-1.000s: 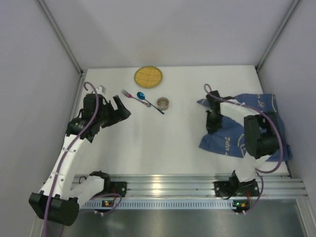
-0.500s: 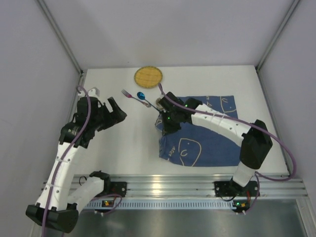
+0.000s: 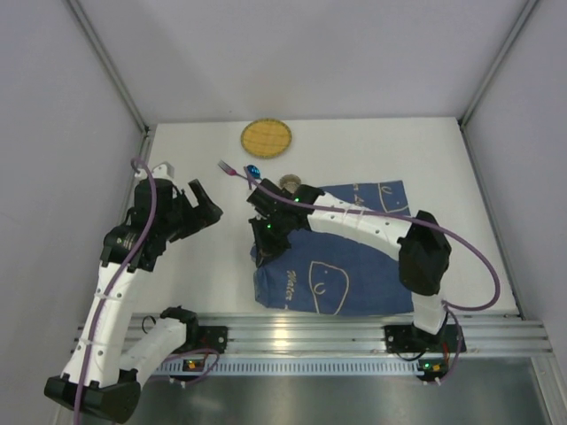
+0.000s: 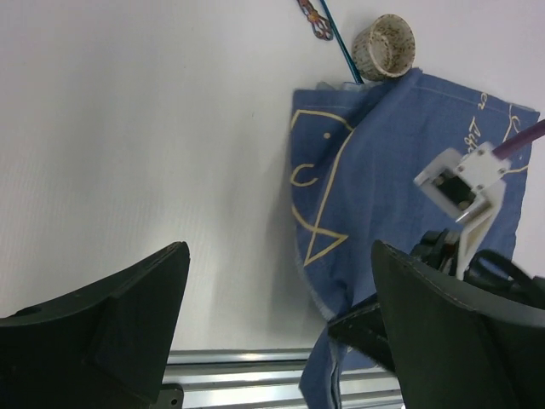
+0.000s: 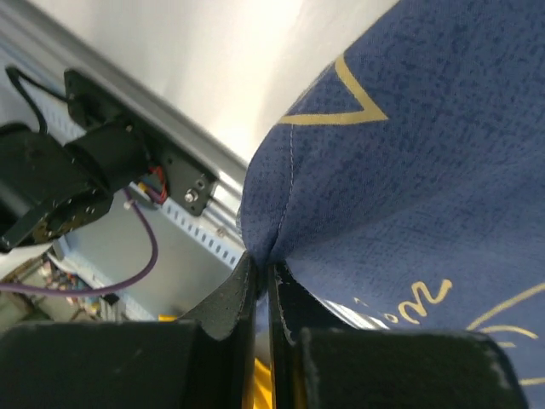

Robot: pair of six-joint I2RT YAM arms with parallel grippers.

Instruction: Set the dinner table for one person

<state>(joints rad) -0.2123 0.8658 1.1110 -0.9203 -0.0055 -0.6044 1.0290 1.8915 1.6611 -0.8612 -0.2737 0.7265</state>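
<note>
Bright, even light — soft shadows

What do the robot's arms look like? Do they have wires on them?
The left arm and the right arm are white tubes linked by chunky black joints. A purple cable runs along each one. Each arm ends in a black pincer with two flat fingers: the left pincer and the right pincer. A tiny green light glows on the right arm.
</note>
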